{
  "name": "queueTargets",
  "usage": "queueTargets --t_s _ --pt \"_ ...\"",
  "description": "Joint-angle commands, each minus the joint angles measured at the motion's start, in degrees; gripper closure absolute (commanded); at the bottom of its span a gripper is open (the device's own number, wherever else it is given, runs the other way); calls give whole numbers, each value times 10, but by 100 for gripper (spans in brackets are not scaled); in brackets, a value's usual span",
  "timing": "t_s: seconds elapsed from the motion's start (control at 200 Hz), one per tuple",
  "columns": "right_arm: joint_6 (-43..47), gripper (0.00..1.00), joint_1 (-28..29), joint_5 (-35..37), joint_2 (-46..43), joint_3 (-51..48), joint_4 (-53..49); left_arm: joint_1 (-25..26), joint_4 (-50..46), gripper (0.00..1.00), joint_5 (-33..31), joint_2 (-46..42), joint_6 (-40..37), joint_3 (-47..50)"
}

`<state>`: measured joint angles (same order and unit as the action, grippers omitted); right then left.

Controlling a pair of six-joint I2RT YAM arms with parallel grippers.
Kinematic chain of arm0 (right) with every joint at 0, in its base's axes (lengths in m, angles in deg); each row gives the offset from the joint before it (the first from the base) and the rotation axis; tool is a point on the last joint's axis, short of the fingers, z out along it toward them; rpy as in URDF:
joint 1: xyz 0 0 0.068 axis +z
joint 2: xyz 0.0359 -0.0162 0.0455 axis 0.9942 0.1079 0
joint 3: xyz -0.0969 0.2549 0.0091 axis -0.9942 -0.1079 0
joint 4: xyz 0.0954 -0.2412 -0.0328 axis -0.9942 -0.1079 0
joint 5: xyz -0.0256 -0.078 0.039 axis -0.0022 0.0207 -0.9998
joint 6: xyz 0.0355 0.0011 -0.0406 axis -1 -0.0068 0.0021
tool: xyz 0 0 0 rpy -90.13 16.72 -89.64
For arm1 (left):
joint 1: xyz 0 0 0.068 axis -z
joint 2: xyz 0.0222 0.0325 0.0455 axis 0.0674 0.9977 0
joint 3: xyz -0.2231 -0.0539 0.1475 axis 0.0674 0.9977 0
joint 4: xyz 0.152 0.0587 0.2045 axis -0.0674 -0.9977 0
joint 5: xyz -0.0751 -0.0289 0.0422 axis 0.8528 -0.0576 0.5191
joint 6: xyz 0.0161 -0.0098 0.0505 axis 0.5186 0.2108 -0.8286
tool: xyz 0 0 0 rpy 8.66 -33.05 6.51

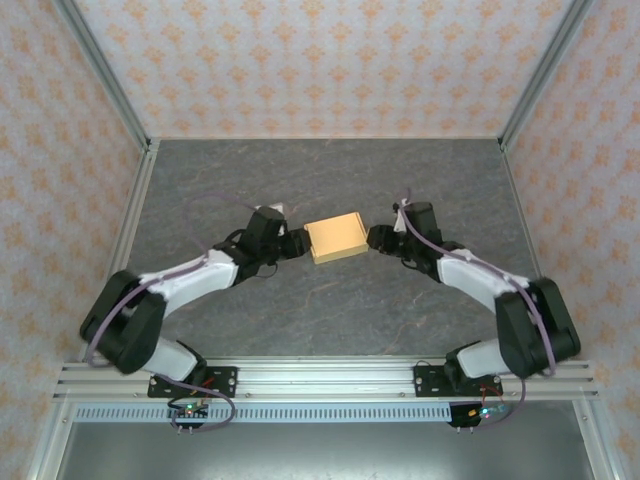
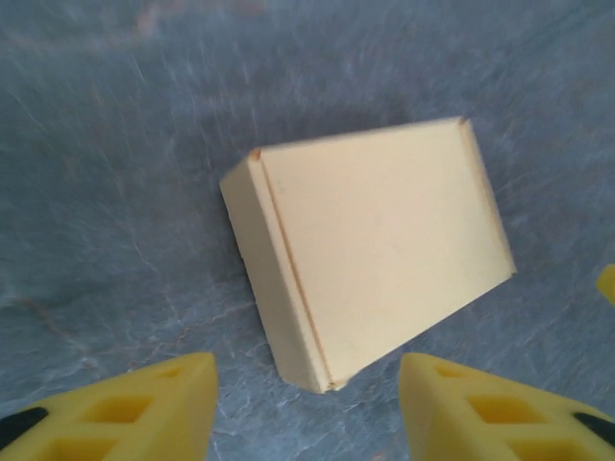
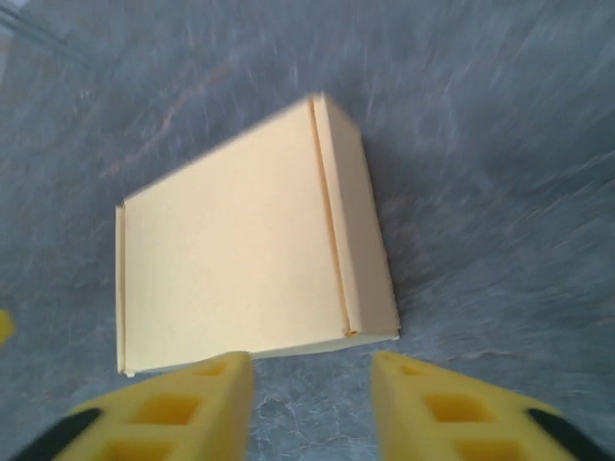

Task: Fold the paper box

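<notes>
The paper box [image 1: 335, 238] lies flat on the grey table as a small closed orange-yellow rectangle between the two arms. In the left wrist view the paper box [image 2: 370, 254] sits just ahead of my left gripper [image 2: 307, 394], whose yellow fingers stand apart with only table between them. My left gripper [image 1: 297, 243] is just off the box's left edge. The right wrist view has the paper box [image 3: 255, 254] lying just beyond my right gripper [image 3: 312, 394], its fingers apart and holding nothing. From above, my right gripper [image 1: 374, 238] is close to the box's right edge.
Patterned walls [image 1: 320, 60] on metal frame posts enclose the grey table [image 1: 330, 180] at the back and both sides. A metal rail [image 1: 320, 378] carrying both arm bases runs along the near edge.
</notes>
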<state>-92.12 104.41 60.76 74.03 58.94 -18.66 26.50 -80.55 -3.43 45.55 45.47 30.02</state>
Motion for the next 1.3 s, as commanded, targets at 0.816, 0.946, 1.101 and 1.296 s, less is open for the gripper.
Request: queueTargets --t_s 0.816,0.946,1.101,1.296 --pt "257 0 -105 398 74 -179 455 -262 391 0 -233 45 -359 185" --pt "222 1 -159 312 126 -210 560 -282 410 0 -136 60 -375 196" --pt "210 1 -175 285 119 -166 459 -291 419 0 -118 62 -372 199" --pt "210 1 -178 279 109 -157 429 -291 420 0 -120 62 -372 199"
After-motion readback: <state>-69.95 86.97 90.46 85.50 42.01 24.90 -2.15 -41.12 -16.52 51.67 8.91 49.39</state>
